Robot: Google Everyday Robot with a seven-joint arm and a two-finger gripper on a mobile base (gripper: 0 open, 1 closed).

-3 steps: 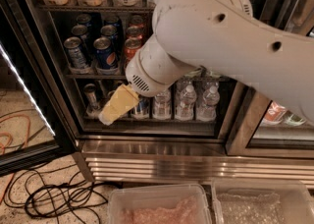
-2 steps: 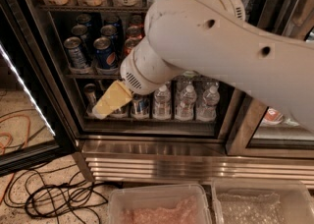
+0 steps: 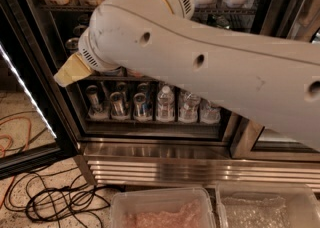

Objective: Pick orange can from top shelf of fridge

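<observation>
Tan gripper tip at 9 o'clock, in front of fridge shelves; grip state: can't tell.

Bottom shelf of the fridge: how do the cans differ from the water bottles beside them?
The cans are short, metallic and on the left; the water bottles are taller, clear and on the right. Both stand upright on the same shelf. The gripper hangs above and left of the cans.
</observation>
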